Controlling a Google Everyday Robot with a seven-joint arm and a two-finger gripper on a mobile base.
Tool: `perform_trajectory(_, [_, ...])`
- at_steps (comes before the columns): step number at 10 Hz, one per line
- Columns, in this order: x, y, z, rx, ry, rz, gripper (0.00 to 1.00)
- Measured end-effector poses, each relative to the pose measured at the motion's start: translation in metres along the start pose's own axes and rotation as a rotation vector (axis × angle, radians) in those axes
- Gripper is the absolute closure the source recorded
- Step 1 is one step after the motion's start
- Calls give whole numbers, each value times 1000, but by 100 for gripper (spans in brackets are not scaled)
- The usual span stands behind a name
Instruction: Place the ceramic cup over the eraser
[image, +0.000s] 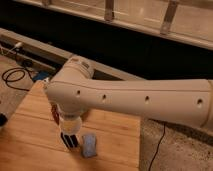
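Worktop (30, 135) under the arm (140, 100)
The hand (69, 129) hangs over the eraser (69, 141); a pad (89, 145) lies just beside it on the worktop.

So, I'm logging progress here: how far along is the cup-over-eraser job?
Done: the ceramic cup looks lifted, seemingly held by the shut gripper under the arm's bend. In hand: it hangs just above the eraser, beside the blue-grey pad. Left: lowering it over the uncovered eraser and letting go.

Arm (125, 97) hides the pincer, seemingly above the partly covered eraser (69, 141).
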Motion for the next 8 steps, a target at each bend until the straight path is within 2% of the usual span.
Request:
perform_trajectory(4, [0,8,26,-56,-8,-13,100])
perform_trajectory(8, [-9,10,42,-91,-26,-31,100])
